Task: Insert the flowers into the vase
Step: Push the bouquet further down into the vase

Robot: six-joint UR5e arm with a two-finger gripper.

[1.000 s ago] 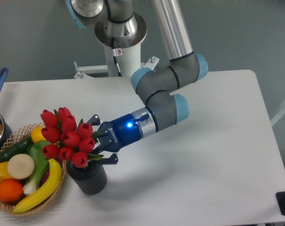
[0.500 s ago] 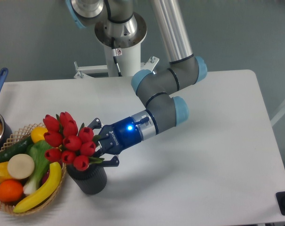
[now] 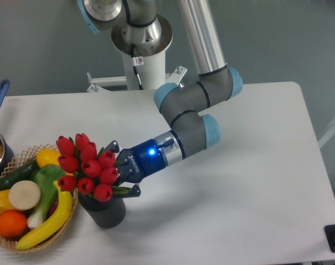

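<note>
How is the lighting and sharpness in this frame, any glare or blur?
Fixed camera: soft, even light, everything sharp; faint shadow right of the vase; a highlight streaks the silver arm tube; the gripper's blue LED blooms slightly; tulips well exposed.

The flowers point(image 3: 87, 167) are a tight bunch of red tulip buds with short green stems and leaves, tilted so the buds lean up and to the left, directly over the vase's mouth. The vase point(image 3: 105, 210) is a short, dark grey ribbed cylinder standing upright on the white surface point(image 3: 228, 221), its rim partly hidden by the lowest buds.
</note>
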